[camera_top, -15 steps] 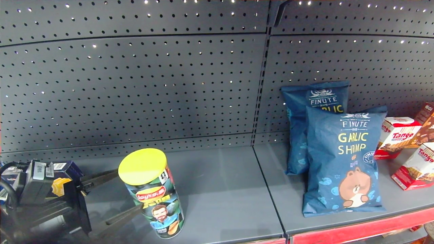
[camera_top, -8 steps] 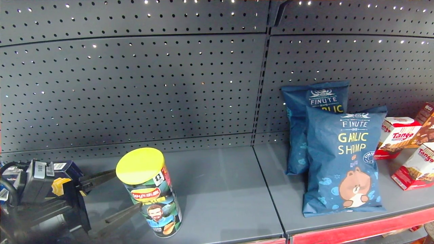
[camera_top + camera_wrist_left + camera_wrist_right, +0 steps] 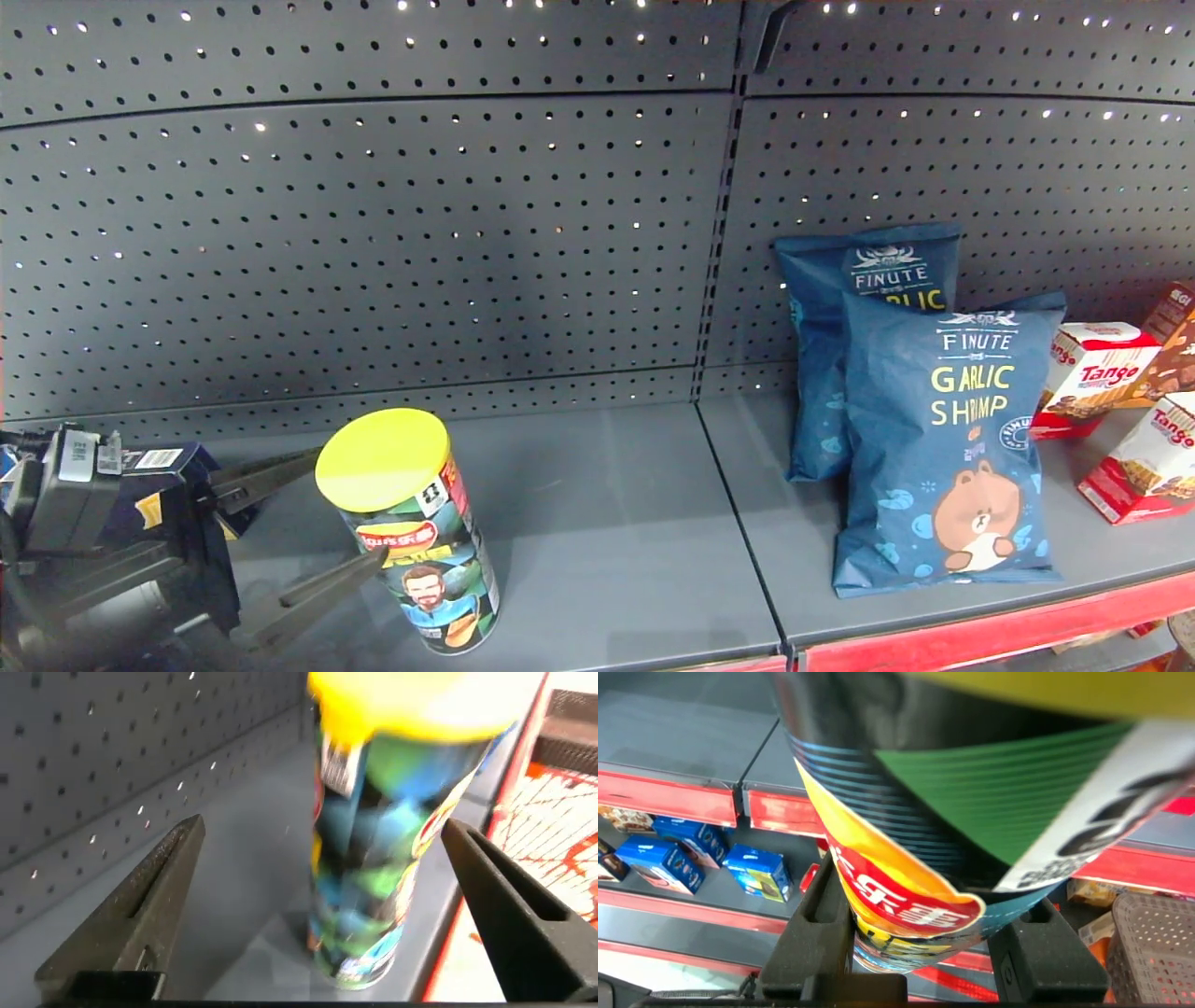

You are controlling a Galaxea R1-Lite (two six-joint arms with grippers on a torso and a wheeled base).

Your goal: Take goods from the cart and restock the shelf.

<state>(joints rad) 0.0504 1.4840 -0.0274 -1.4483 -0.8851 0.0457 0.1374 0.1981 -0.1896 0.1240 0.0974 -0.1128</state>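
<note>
Grey metal shelf (image 3: 607, 523) carried a yellow-lidded cylindrical chip can (image 3: 420, 541) upright at the head frame's lower left, between the released left gripper's (image 3: 350, 509) spread fingers. The right gripper (image 3: 929, 943) clenched another printed chip can (image 3: 971, 812).

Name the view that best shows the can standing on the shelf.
Head view: the can stands whole, lid to base, inside the open left gripper. The left wrist view has it close up, with the lid cut off. The right wrist view has a different can, held in the right gripper.
</note>
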